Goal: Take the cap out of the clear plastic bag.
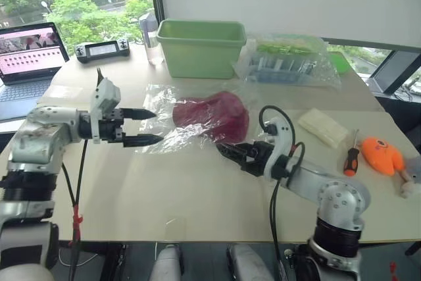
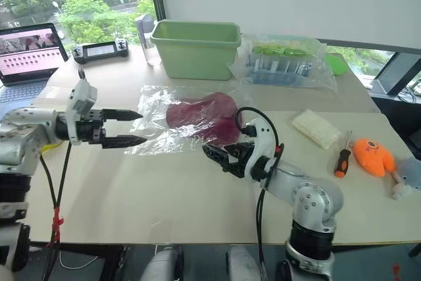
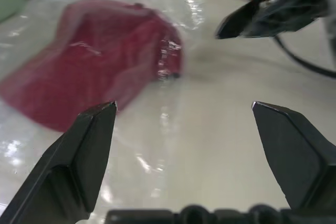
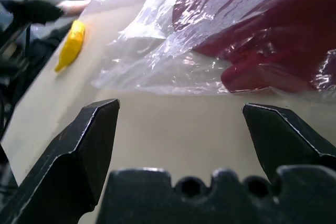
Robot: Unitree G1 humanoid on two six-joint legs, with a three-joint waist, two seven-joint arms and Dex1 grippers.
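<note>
The dark red cap [image 1: 212, 115] lies inside the clear plastic bag [image 1: 163, 106], flat on the table's middle. My left gripper [image 1: 156, 127] hovers at the bag's left end, pointing right along the bag, open, one finger above the other, nothing between them. My right gripper [image 1: 223, 150] is low at the bag's near edge, just in front of the cap, open and empty. In the left wrist view the cap [image 3: 89, 61] sits beyond my open fingers [image 3: 86, 145]. The right wrist view shows crinkled bag [image 4: 157, 61] and cap [image 4: 273, 40] just ahead.
A green bin [image 1: 200, 45] and a clear bag of blue and green items [image 1: 289, 64] stand behind. A white packet [image 1: 322, 126], screwdriver [image 1: 352, 159] and orange plush toy [image 1: 381, 154] lie at the right. A laptop [image 1: 29, 51] and controller [image 1: 102, 49] sit far left.
</note>
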